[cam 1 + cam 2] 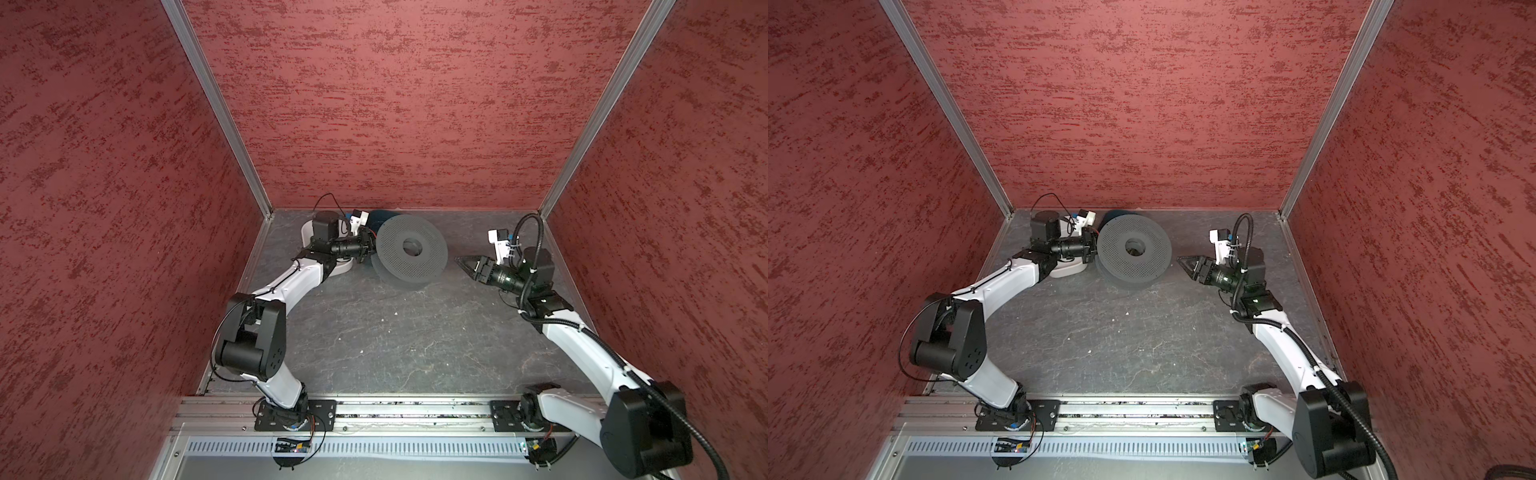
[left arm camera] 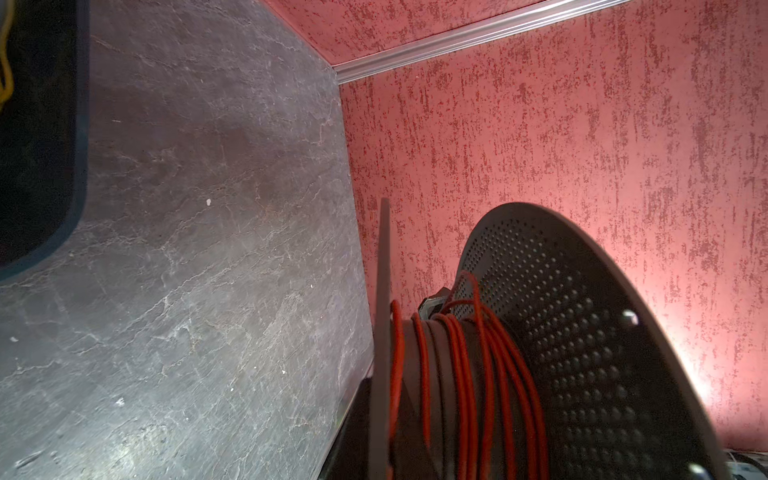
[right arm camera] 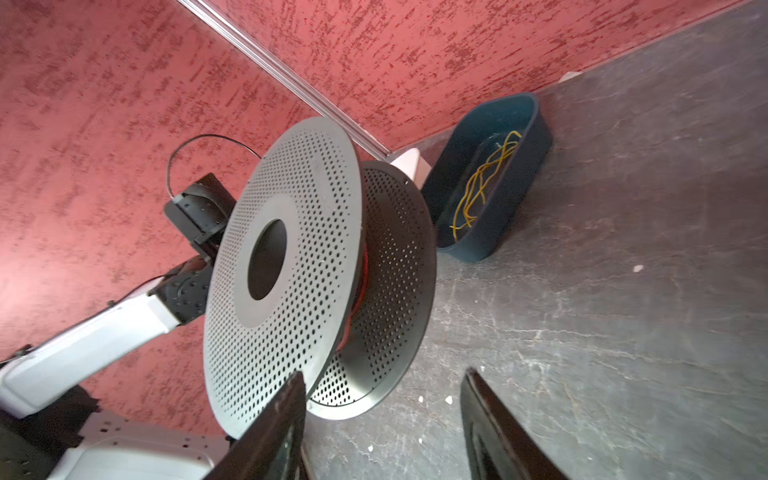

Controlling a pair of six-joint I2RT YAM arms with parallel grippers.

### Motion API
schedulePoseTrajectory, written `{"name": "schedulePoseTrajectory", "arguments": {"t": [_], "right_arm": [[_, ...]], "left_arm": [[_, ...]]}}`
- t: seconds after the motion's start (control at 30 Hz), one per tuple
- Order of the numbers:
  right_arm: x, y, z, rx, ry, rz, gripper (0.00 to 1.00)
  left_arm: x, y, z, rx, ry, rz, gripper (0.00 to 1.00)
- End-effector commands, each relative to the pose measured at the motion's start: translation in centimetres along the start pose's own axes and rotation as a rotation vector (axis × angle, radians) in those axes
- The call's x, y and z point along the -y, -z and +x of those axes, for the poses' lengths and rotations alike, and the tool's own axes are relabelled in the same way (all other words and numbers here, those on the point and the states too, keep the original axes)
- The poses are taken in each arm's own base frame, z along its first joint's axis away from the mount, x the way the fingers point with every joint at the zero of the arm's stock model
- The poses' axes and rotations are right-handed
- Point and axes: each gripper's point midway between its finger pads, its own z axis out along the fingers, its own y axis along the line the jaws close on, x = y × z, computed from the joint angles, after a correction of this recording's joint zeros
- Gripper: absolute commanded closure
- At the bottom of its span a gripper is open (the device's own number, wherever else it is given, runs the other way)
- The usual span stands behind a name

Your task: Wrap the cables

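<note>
Several turns in, winding cables (image 2: 463, 374) onto spool (image 1: 430, 249) just ahead of right gripper's (image 1: 460, 264) parted, empty fingers, with left gripper (image 1: 366, 248) closed; next likely needs a regrasp.

Colour check from my end: the spool (image 1: 411, 249) is flat grey, peppered with small dark holes, and the cables (image 2: 465, 374) are bright orange-red. The desk (image 1: 374, 332) is dark grey slate with pale veins. Walls (image 1: 395, 104) are mottled red, the bin (image 3: 536, 124) is navy, the wires (image 3: 482, 183) inside are yellow, and my right fingers (image 3: 274, 432) are black.
</note>
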Motion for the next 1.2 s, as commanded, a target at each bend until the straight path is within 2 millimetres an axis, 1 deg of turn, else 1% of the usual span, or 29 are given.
{"name": "schedulePoseTrajectory", "arguments": {"t": [0.0,0.17,0.3,0.43,0.53,0.7,0.73,0.87,1.03,1.17], "right_arm": [[-2.4,0.0,-0.2,-0.015,-0.046,-0.15,0.41],[-3.0,-0.4,-0.6,-0.017,-0.078,-0.216,0.46],[-3.7,-0.6,-1.1,-0.008,-0.11,-0.279,0.51],[-2.8,-1.4,-1.4,-0.014,-0.156,-0.285,0.57],[-2.9,-1.8,-1.6,-0.012,-0.18,-0.325,0.6],[-1.9,-2.5,-1.7,-0.01,-0.219,-0.336,0.68],[-2.1,-2.5,-1.8,-0.009,-0.22,-0.347,0.7],[-1.3,-2.9,-1.5,-0.013,-0.251,-0.356,0.75],[-0.7,-3.3,-1.3,-0.016,-0.278,-0.36,0.82],[-0.4,-3.4,-1.3,-0.016,-0.287,-0.361,0.91]], "left_arm": [[1.8,0.0,-0.2,-0.022,-0.048,0.075,1.0],[1.6,-0.4,0.0,-0.035,-0.047,0.078,1.0],[0.8,-1.0,0.1,-0.045,-0.037,0.077,1.0],[0.6,-1.9,0.4,-0.067,-0.037,0.091,1.0],[0.4,-2.6,0.6,-0.083,-0.035,0.093,1.0],[0.1,-3.6,1.1,-0.107,-0.032,0.098,1.0],[0.0,-3.7,1.2,-0.11,-0.029,0.098,1.0],[-0.3,-4.2,1.4,-0.123,-0.019,0.097,1.0],[0.0,-4.8,1.5,-0.138,-0.025,0.105,1.0],[0.0,-5.1,1.6,-0.148,-0.021,0.107,1.0]]}}
